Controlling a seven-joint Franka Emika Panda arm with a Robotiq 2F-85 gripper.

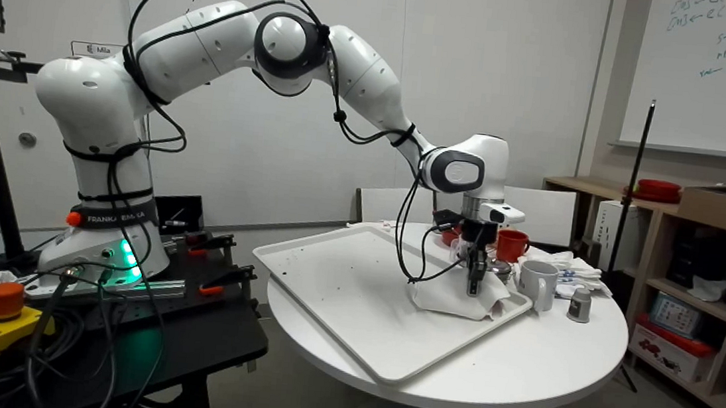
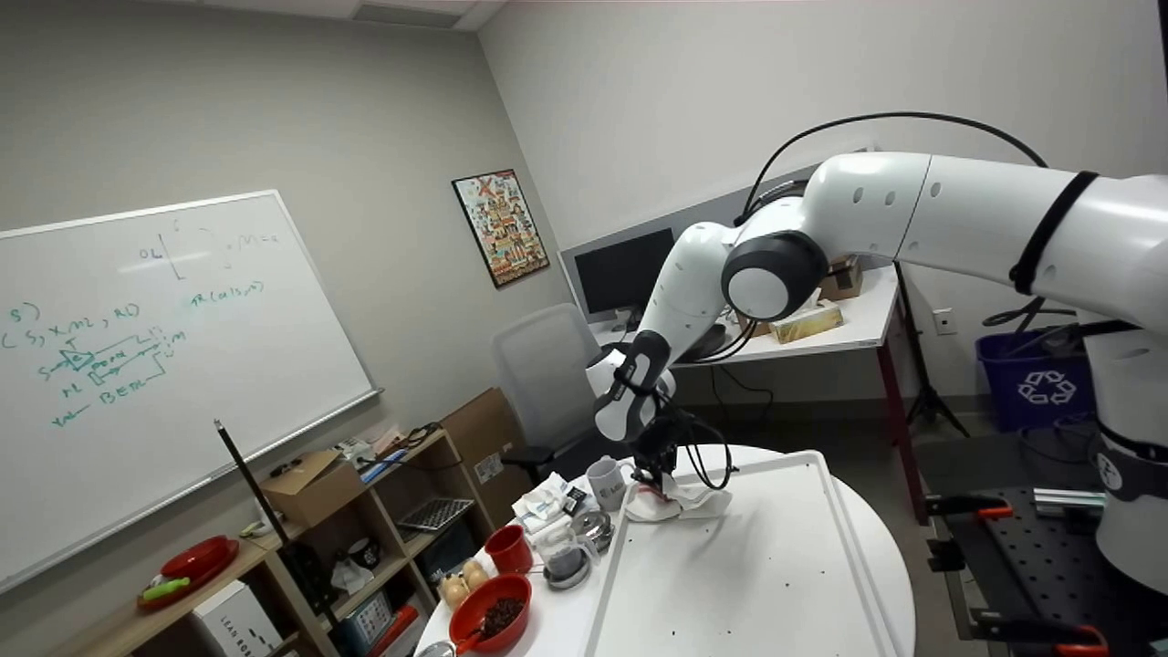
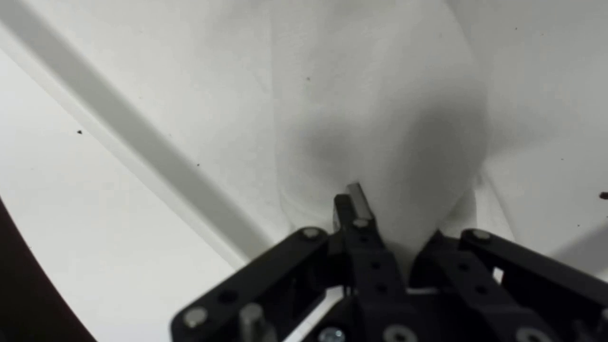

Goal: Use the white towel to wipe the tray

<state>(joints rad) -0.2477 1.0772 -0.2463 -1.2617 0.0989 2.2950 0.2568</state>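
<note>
The large white tray (image 1: 354,296) lies on the round table, its low rim and flat floor visible in both exterior views. Dark specks dot its surface. Bunched on the tray near one corner is the white towel (image 1: 444,298), also seen in an exterior view as a folded white towel (image 2: 701,500). My gripper (image 1: 474,288) points down into it, shut on the cloth. In the wrist view the towel (image 3: 375,95) spreads out from between the fingers of the gripper (image 3: 390,213); its folds hide the right fingertip. The tray's rim (image 3: 142,137) runs diagonally on the left.
Close beside that tray corner stand a grey mug (image 1: 538,284), a red mug (image 1: 511,245) and a small grey shaker (image 1: 580,305). White cloths (image 1: 566,269) are piled behind them. A red bowl (image 2: 490,613) and a glass pot (image 2: 566,558) stand along the tray's edge.
</note>
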